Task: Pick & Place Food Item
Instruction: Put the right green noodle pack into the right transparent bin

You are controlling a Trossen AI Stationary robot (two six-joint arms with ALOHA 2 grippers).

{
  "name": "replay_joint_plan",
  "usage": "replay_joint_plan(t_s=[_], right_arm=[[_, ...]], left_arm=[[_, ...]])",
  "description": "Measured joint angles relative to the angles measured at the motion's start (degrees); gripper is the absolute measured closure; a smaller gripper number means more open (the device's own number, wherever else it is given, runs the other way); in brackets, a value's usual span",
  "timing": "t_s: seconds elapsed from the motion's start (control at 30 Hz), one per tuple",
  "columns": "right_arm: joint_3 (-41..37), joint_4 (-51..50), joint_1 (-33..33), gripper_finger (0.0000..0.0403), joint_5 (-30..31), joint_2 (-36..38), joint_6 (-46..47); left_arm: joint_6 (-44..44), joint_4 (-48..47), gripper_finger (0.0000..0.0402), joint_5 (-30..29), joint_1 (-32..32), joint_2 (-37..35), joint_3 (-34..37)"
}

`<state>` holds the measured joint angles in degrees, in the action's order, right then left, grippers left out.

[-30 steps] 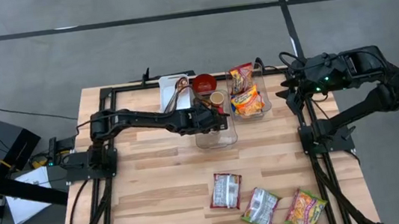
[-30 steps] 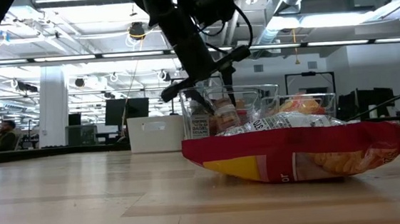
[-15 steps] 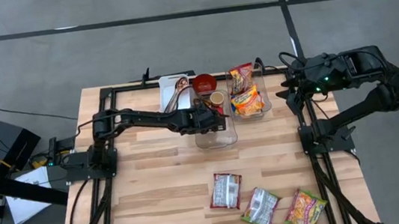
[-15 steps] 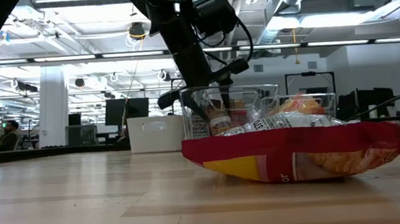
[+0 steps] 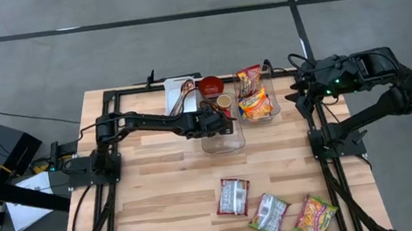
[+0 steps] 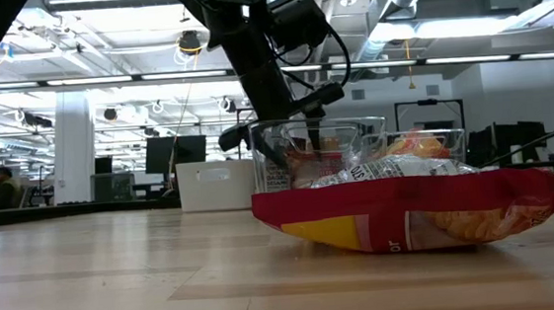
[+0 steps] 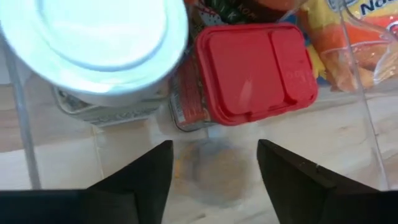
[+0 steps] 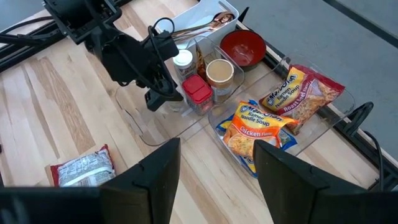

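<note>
- High view: the left gripper (image 5: 226,120) is hovering over a clear bin (image 5: 223,141) near the table's (image 5: 160,191) far middle, its fingers spread apart and holding nothing.
- A red-lidded jar (image 7: 252,71) and a white-lidded jar (image 7: 93,46) are standing inside that bin, just beyond the fingers (image 7: 134,186).
- At 3 o'clock from this bin, a second clear bin (image 5: 266,112) is holding soup packets (image 5: 254,104).
- A red bowl (image 5: 210,86) and a tan cup (image 5: 224,101) are sitting at 12 o'clock from the gripper.
- Three snack packets are lying near the front edge: silver (image 5: 233,196), green (image 5: 269,213) and red-yellow (image 5: 315,216).
- The right gripper (image 5: 297,92) is waiting at the table's 2 o'clock edge, fingers (image 8: 155,177) apart.
</note>
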<state>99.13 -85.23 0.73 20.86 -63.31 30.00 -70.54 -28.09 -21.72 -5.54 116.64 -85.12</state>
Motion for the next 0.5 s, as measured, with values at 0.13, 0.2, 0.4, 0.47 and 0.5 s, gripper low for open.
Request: replay_joint_plan(t_s=[0.13,0.2,0.4,0.47,0.5], right_arm=[[0.00,-0.02,0.00,0.0207,-0.02,0.00,0.02],[0.00,-0.02,0.00,0.0207,-0.03,0.00,0.02],[0.00,-0.04,0.00,0.0207,-0.24,0.00,0.02],[0.00,-0.04,0.00,0.0207,-0.26,0.00,0.02],[0.00,-0.04,0.00,0.0207,-0.28,0.00,0.02]], left_arm=[[0.00,0.92,0.0169,-0.95,0.00,0.00,0.00],[-0.06,1.76,0.0177,-1.23,0.00,0.00,0.00],[-0.21,5.09,0.0207,-1.85,0.00,0.02,0.00],[-0.21,5.55,0.0215,-1.79,0.06,0.02,0.00],[-0.22,5.53,0.0219,-1.49,0.17,0.02,0.00]])
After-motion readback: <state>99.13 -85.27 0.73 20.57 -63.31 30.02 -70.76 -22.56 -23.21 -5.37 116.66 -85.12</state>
